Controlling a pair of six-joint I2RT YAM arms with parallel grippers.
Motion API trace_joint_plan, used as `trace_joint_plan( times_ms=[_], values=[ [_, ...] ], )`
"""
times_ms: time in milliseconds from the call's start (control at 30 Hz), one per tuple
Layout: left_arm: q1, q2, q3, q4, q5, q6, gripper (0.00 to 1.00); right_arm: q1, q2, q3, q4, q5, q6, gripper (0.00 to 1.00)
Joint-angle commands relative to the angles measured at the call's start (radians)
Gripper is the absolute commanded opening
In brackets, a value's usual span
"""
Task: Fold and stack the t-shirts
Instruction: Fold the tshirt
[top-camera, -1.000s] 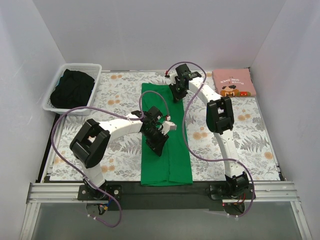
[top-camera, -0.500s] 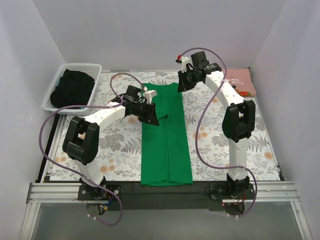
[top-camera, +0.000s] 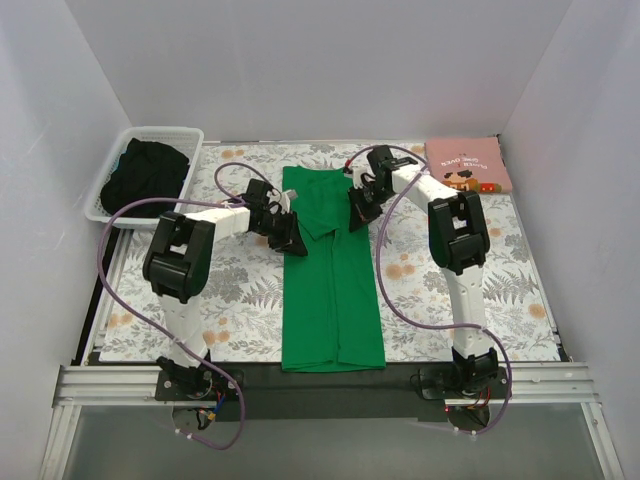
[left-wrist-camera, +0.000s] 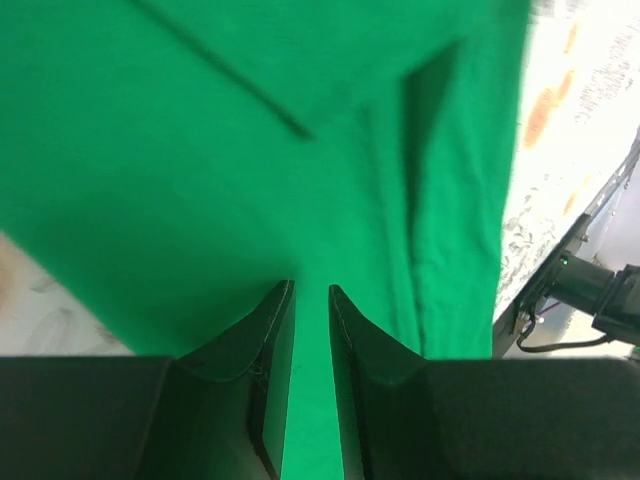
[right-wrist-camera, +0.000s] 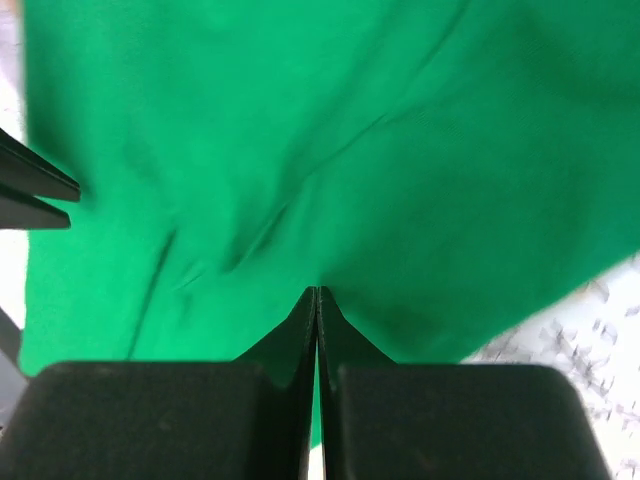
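The bright green t-shirt (top-camera: 335, 300) lies folded into a long narrow strip down the middle of the table, with a small diagonal flap near its far end. My left gripper (top-camera: 292, 238) sits low at the strip's far left edge. Its jaws (left-wrist-camera: 311, 288) are open by a narrow gap, with green cloth (left-wrist-camera: 200, 150) showing between them. My right gripper (top-camera: 356, 213) is at the far right edge. Its jaws (right-wrist-camera: 318, 290) are shut, tips against the green cloth (right-wrist-camera: 350, 150), with no cloth bunched between them. The pale pink printed t-shirt (top-camera: 468, 165) lies folded at the back right.
A white slatted basket (top-camera: 107, 175) at the back left holds a black garment (top-camera: 148, 178). The floral table cloth (top-camera: 240, 290) covers the table on both sides of the strip. White walls close in the back and sides.
My left gripper moved from the middle of the strip up to its far left edge. My right gripper rose above the far end, then came back down onto the far right edge.
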Motion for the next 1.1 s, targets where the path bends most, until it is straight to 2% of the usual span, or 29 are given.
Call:
trace_joint_plan(
  times_ms=[0,233,433,567,700,767,900,933,1033,1067],
  values=[
    [0.030,0.034,0.035,0.017,0.022,-0.008,0.19,-0.003,0.034,0.064,0.010,0.007,-0.012,0.01],
    [0.082,0.149,0.149,0.041,0.013,-0.004,0.18,-0.029,0.171,0.237,0.023,0.050,0.001,0.01],
    [0.134,0.295,0.331,0.042,0.022,-0.024,0.17,-0.038,0.284,0.435,0.050,0.079,0.014,0.01],
    [0.154,0.372,0.431,0.035,0.020,-0.027,0.17,-0.040,0.280,0.420,0.148,0.124,0.028,0.02],
    [0.168,0.392,0.466,0.031,0.042,-0.037,0.17,-0.043,0.269,0.398,0.213,0.153,0.030,0.08],
    [0.168,0.384,0.457,0.034,0.080,-0.042,0.18,-0.046,0.272,0.430,0.218,0.161,0.022,0.14],
    [0.168,0.297,0.428,0.089,0.129,-0.022,0.24,-0.060,0.215,0.446,0.218,0.124,0.005,0.41],
    [0.168,0.243,0.416,0.098,0.149,-0.019,0.27,-0.060,0.162,0.440,0.218,0.112,-0.007,0.52],
    [0.177,0.133,0.436,0.069,0.187,0.049,0.34,-0.060,0.065,0.394,0.218,0.109,-0.055,0.66],
    [0.185,0.095,0.433,0.066,0.201,0.071,0.38,-0.060,-0.007,0.377,0.216,0.107,-0.071,0.68]
  ],
)
